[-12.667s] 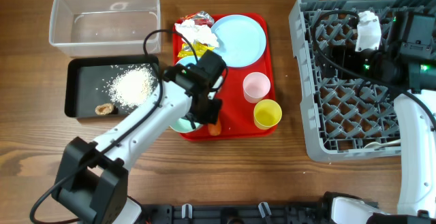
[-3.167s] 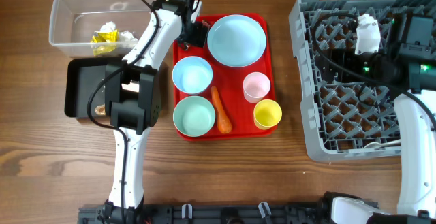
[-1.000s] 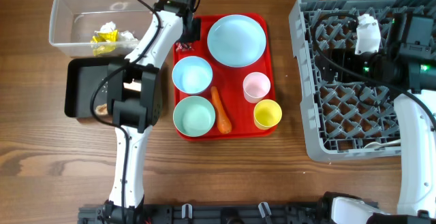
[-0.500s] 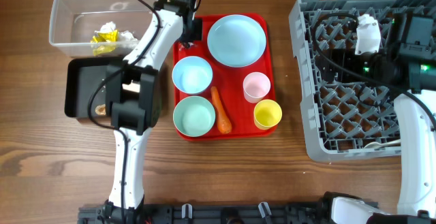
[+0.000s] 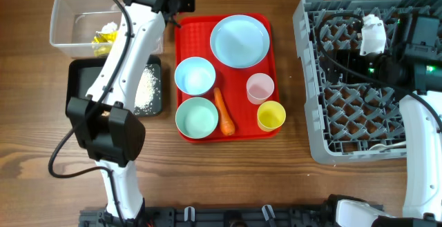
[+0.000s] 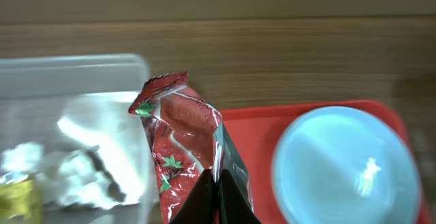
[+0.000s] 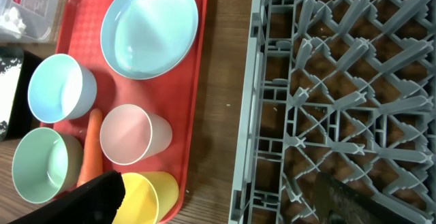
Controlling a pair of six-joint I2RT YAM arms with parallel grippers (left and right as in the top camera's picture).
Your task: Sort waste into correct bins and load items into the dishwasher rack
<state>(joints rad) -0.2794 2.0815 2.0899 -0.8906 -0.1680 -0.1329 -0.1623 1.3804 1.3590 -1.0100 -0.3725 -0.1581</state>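
At the near edge of the red tray (image 5: 237,82), taken as my reference, I record a pale green bowl (image 5: 197,117) at the left corner and a yellow cup (image 5: 271,115) at the right corner, both upright. The carrot (image 5: 223,110) lies on the tray between them, just beside the bowl.

Mid-tray stand a blue bowl (image 5: 195,75) on the left and a pink cup (image 5: 260,87) on the right, mouths up. The plate (image 5: 239,41) fills the tray's far right part.

Left of the tray, on the counter (image 5: 276,185), sits the black tray (image 5: 81,89) with rice (image 5: 146,89) heaped on its side toward the tray.

Right of the tray is the rack (image 5: 345,116), and I see no dishes in it. The right end effector (image 7: 221,200) hangs over the rack's tray-side edge, fingers spread wide with nothing between them.

At the tray's far left corner, the left end effector (image 6: 216,200) is pinched narrow on a red wrapper (image 6: 180,135). The wrapper is lifted, above the boundary between that corner and the clear tub (image 5: 55,20).

The tub stands beyond and left of the tray. It contains a yellow wrapper (image 5: 101,39) and tissue (image 5: 107,28).
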